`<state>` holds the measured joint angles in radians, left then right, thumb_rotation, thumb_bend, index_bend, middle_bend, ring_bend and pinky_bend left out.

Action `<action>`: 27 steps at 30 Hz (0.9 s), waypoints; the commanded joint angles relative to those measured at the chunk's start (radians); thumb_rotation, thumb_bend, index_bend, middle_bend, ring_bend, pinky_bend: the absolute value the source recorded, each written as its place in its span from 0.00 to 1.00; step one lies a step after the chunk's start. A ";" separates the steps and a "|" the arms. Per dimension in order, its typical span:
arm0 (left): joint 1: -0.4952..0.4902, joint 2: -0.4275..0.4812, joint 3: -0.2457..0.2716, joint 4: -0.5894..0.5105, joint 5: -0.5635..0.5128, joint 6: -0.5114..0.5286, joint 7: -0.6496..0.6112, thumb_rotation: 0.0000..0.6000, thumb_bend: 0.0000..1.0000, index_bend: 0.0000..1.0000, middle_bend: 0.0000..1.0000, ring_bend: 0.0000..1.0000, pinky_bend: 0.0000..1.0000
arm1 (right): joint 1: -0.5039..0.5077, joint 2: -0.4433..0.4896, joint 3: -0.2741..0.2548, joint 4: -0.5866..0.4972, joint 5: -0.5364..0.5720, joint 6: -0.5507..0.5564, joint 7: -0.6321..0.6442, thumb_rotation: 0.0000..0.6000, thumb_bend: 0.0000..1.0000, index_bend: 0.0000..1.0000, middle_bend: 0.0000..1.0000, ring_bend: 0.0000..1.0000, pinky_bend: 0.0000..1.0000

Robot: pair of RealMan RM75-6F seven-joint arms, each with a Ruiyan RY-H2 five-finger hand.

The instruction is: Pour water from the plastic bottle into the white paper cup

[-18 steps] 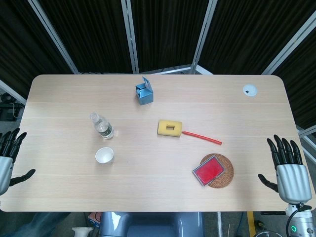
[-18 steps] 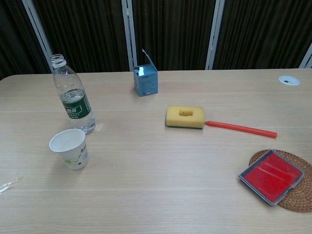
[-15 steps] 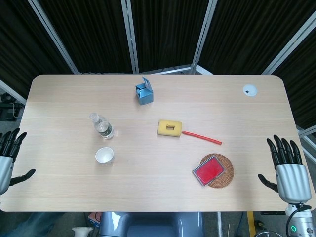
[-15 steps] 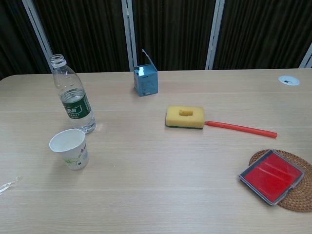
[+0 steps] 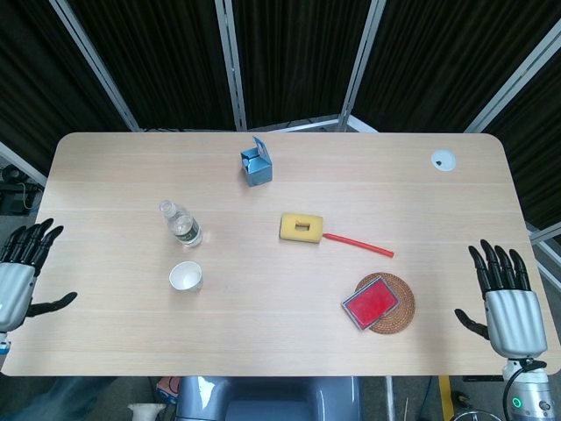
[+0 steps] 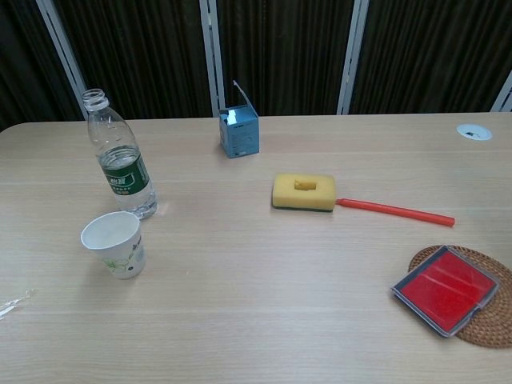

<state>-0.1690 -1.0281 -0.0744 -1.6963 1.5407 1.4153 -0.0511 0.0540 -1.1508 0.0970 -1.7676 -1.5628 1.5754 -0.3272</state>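
Evidently nothing is grasped yet: left hand (image 5: 19, 281) and right hand (image 5: 507, 303) are spread empty at the table edges, so the uncapped plastic bottle (image 6: 121, 158) must next be reached beside the white paper cup (image 6: 115, 244).

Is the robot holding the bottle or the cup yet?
No, nothing is held. The left hand and the right hand are both open at the table's edges, far from the plastic bottle and the paper cup.

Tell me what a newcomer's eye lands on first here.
Probably the red case on its round woven mat, bright at the table's near right, and the yellow sponge at mid-table with a red stick running right from it. Next, the uncapped plastic bottle standing upright just behind the white paper cup on the left, and the open blue box further back.
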 commanded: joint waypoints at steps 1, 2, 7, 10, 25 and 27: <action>-0.133 -0.078 -0.054 0.163 -0.036 -0.174 -0.315 1.00 0.00 0.00 0.00 0.00 0.00 | 0.007 -0.004 0.008 0.001 0.022 -0.015 -0.010 1.00 0.00 0.00 0.00 0.00 0.00; -0.163 -0.101 -0.059 0.205 -0.046 -0.219 -0.366 1.00 0.00 0.00 0.00 0.00 0.00 | 0.011 -0.007 0.012 0.000 0.032 -0.022 -0.017 1.00 0.00 0.00 0.00 0.00 0.00; -0.249 -0.167 -0.073 0.282 -0.105 -0.375 -0.461 1.00 0.00 0.00 0.00 0.00 0.00 | 0.021 -0.017 0.024 0.007 0.058 -0.033 -0.038 1.00 0.00 0.00 0.00 0.00 0.00; -0.291 -0.217 -0.091 0.331 -0.154 -0.454 -0.525 1.00 0.00 0.00 0.00 0.00 0.00 | 0.026 -0.026 0.028 0.017 0.067 -0.039 -0.039 1.00 0.00 0.00 0.00 0.00 0.00; -0.408 -0.470 -0.113 0.646 -0.185 -0.573 -0.721 1.00 0.00 0.00 0.00 0.00 0.00 | 0.051 -0.052 0.051 0.074 0.137 -0.077 -0.038 1.00 0.00 0.00 0.00 0.00 0.00; -0.417 -0.511 -0.109 0.694 -0.179 -0.577 -0.746 1.00 0.00 0.00 0.00 0.00 0.00 | 0.054 -0.054 0.053 0.076 0.147 -0.083 -0.035 1.00 0.00 0.00 0.00 0.00 0.00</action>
<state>-0.5700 -1.4967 -0.1845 -1.0465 1.3587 0.8499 -0.7659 0.1062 -1.2032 0.1485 -1.6932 -1.4196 1.4953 -0.3641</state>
